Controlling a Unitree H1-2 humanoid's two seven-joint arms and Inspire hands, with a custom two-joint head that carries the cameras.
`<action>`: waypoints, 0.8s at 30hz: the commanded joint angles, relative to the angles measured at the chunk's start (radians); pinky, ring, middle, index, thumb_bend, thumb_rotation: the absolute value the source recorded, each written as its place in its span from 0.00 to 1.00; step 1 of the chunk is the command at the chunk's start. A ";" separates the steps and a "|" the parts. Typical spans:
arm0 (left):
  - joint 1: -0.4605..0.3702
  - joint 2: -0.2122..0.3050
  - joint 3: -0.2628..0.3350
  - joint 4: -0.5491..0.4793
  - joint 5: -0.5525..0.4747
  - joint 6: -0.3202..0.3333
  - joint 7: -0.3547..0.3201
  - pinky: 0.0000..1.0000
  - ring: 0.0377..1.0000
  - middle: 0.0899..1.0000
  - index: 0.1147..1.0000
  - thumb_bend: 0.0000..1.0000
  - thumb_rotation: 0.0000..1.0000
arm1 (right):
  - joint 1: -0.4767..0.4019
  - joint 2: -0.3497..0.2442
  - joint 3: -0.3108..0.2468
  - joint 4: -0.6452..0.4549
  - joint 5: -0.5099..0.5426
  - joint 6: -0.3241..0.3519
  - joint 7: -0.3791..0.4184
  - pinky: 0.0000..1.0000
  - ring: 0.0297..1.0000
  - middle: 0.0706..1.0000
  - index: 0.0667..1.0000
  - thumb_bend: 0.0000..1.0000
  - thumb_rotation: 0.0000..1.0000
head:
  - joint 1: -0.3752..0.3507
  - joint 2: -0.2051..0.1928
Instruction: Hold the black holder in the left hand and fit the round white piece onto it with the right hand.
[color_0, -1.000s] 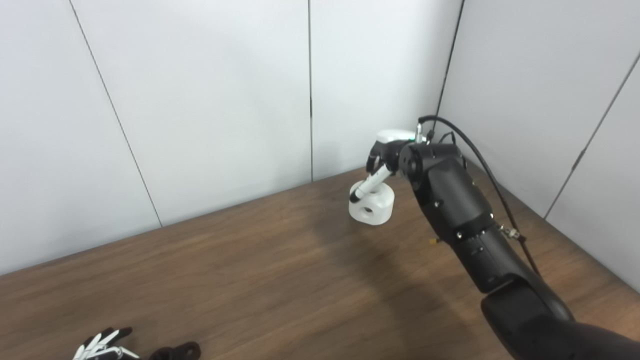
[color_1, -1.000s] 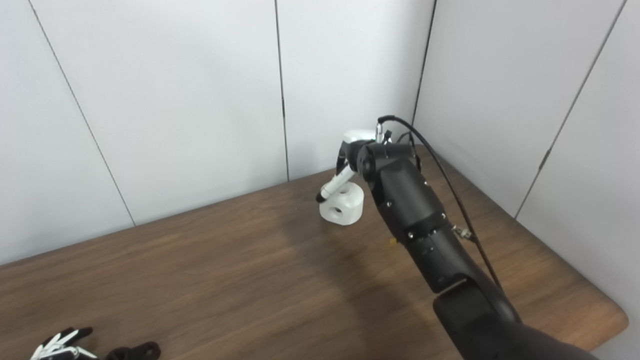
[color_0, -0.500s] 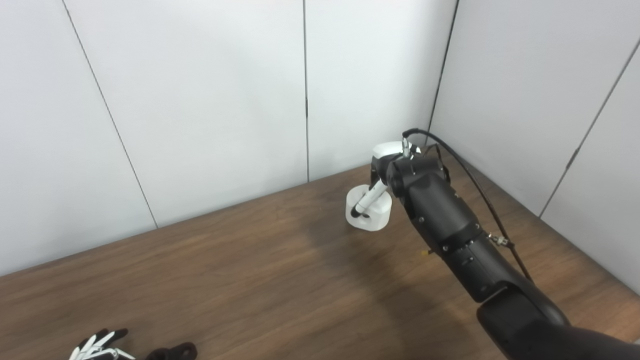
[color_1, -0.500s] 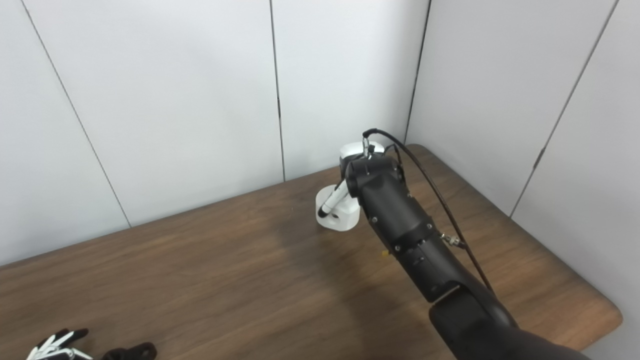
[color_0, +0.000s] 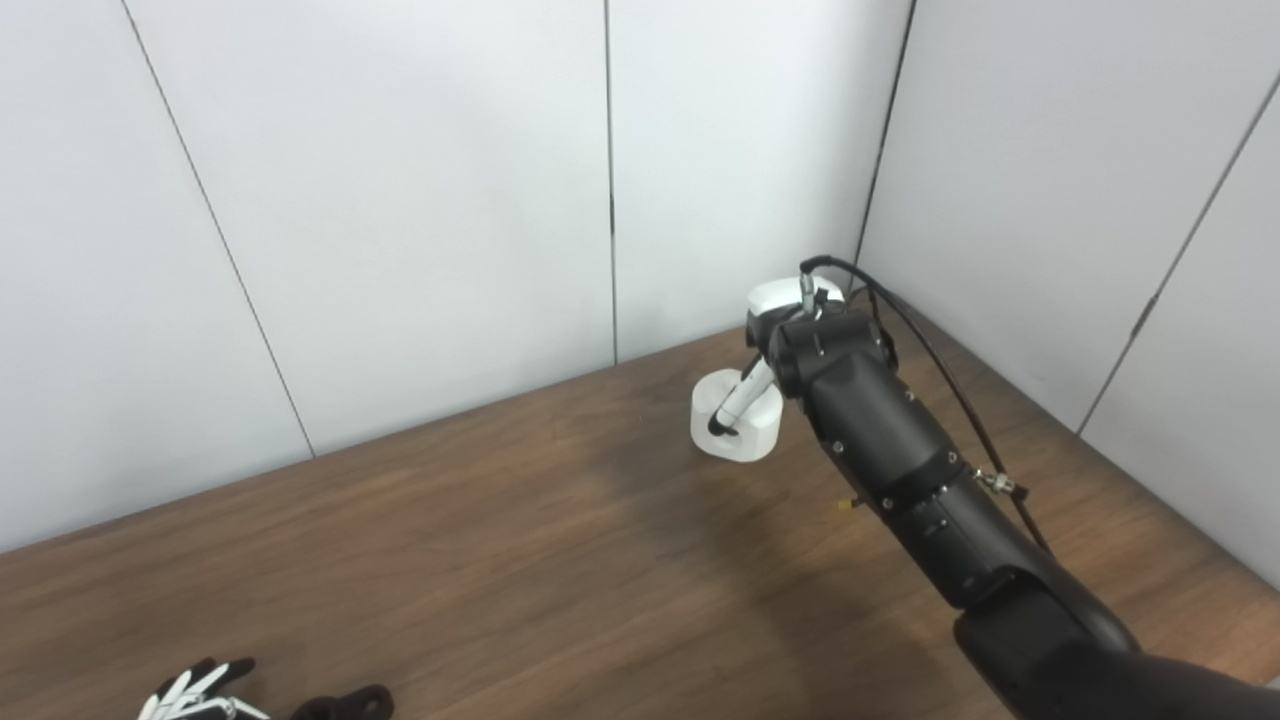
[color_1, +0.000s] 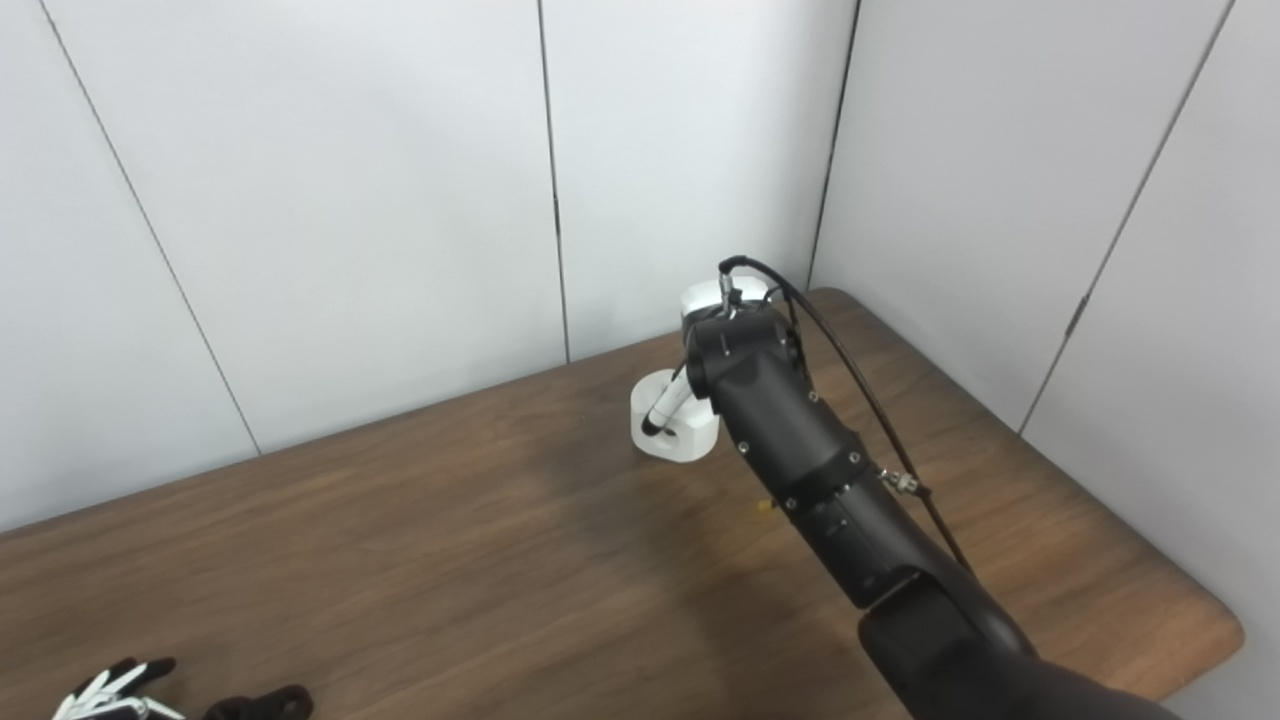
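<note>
Right hand (color_0: 765, 345) at two o'clock reaches the white piece (color_0: 735, 428); grip hidden. Looks light, rigid; take its sides.

Left hand (color_0: 195, 692), fingers spread, empty.

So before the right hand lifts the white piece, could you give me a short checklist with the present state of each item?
1. Right hand at the round white piece: ok, one finger reaches down onto it.
2. Firm grasp on the piece: cannot tell, the forearm hides most of the hand.
3. Piece resting on the table: ok.
4. Left hand holding the black holder: not ok, holder lies beside it, fingers spread.
5. Path between the piece and the holder free: ok, only bare wood shows.
</note>
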 joint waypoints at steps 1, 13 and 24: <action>0.000 0.023 0.006 0.004 0.000 0.021 -0.015 1.00 0.98 0.88 0.41 0.51 0.03 | -0.029 -0.034 -0.012 -0.042 -0.016 -0.005 -0.006 0.77 0.86 0.89 0.88 1.00 0.61 | -0.002 0.002; 0.005 0.028 0.008 0.001 -0.003 0.014 -0.015 1.00 0.98 0.88 0.41 0.51 0.03 | -0.002 -0.036 -0.013 -0.002 0.019 -0.001 -0.046 0.79 0.86 0.87 0.84 1.00 0.61 | 0.001 0.009; 0.012 0.025 0.007 -0.014 -0.001 0.029 -0.020 1.00 0.98 0.89 0.41 0.51 0.03 | 0.023 -0.023 -0.019 0.012 0.025 0.005 -0.080 0.79 0.87 0.89 0.87 1.00 0.60 | 0.008 0.011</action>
